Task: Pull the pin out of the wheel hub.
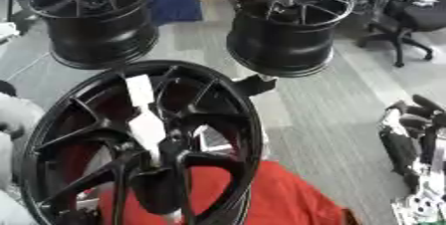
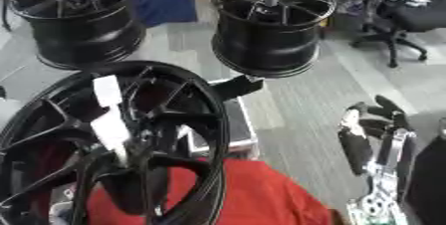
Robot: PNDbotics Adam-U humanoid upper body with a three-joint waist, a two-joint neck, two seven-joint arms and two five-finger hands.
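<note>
Upper left of frame: a black wheel rim [image 1: 94, 17] is standing on the grey floor [image 1: 331, 129]; lower left to centre, the big black wheel hub [image 1: 144, 144] is filling the foreground, tilted toward the camera, spokes showing; a white pin [image 1: 146, 119] is lying across its spokes, running from upper left down toward the hub centre, touching the spokes; red cloth [image 1: 278, 199] is showing under and behind the hub at the bottom centre; a small black block [image 2: 235, 87] is sitting just beside the hub's upper right edge; upper centre, a second black rim [image 1: 287, 22] is standing upright; upper right, a black office chair [image 1: 409, 17] is sitting on the floor; lower right edge, the right hand [image 2: 366, 134] is hanging well apart from the hub, fingers relaxed and uncurled, holding nothing; left hand is partly showing at the left edge of the left eye view.
</note>
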